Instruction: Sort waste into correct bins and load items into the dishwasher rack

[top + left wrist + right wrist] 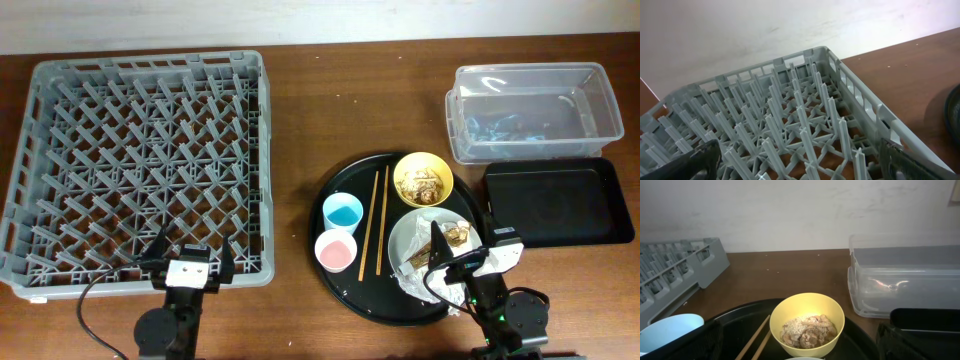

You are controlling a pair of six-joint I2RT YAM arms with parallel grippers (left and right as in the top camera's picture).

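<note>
The grey dishwasher rack (140, 160) fills the left side and holds nothing; my left gripper (192, 255) hovers open over its near edge, pegs between the fingers in the left wrist view (800, 165). A yellow bowl (423, 180) of beige food scraps (807, 330), a light-blue cup (343, 211), a pink cup (336, 250), wooden chopsticks (376, 222) and a white plate (405, 240) with a golden-brown wrapper (458, 233) and a crumpled napkin (415, 280) sit on a round black tray. My right gripper (465, 250) is open above the plate, facing the bowl (800, 350).
The round black tray (335, 290) lies at centre. A clear tub (530, 110) with something bluish inside stands at the back right, also in the right wrist view (905, 280). A shallow black rectangular tray (560, 200) lies just in front of it.
</note>
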